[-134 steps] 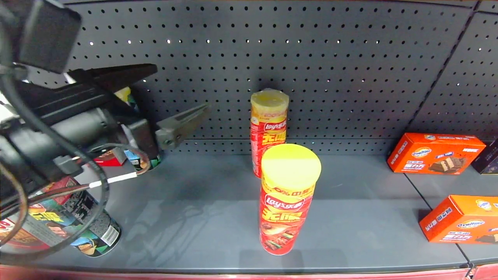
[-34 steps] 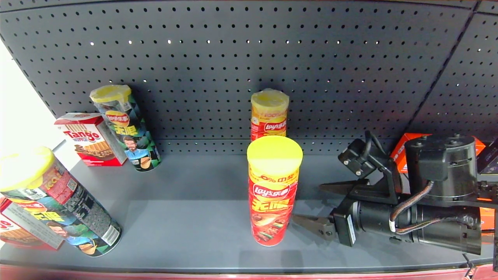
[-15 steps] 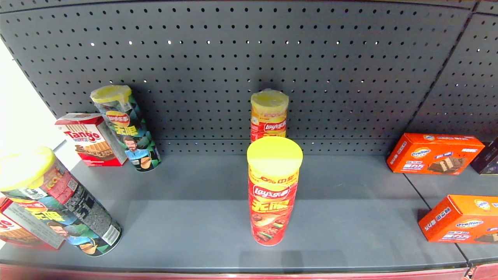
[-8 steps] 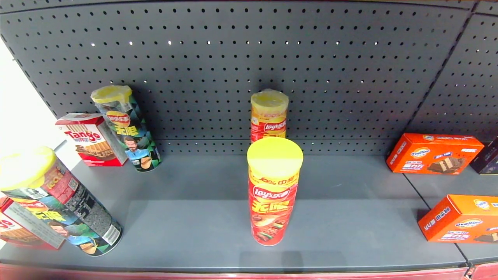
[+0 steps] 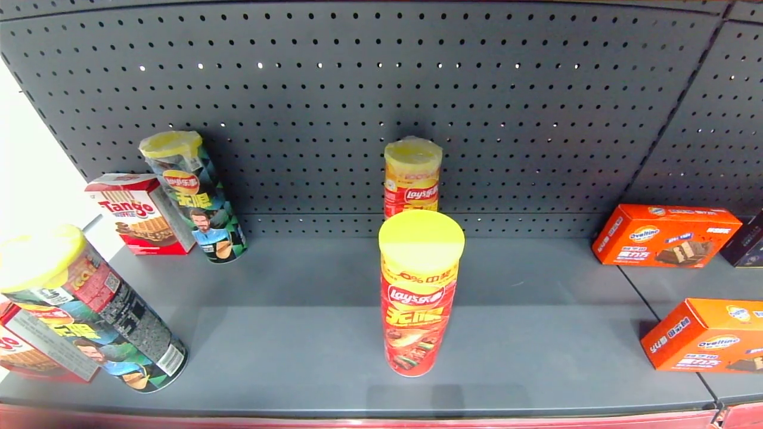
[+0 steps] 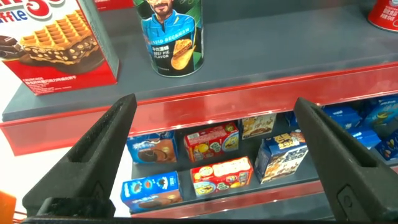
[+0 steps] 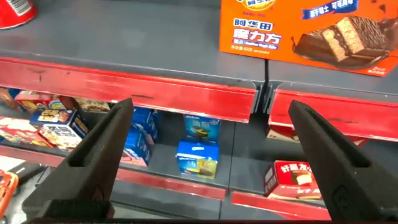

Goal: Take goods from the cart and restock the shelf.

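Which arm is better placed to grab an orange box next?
Probably right: the right gripper faces the shelf edge near an orange box; the left gripper faces the green can at the opposite end.

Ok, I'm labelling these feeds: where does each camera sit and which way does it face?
Head view: on the robot's head, looking forward and down onto the grey metal shelf and its perforated back panel.
Left wrist view: on the left wrist, facing the shelf's red front edge and lower shelves; the open left gripper frames it.
Right wrist view: same aim further right, framed by the open right gripper.
Shared: head and right wrist views both show the front orange cardboard box.
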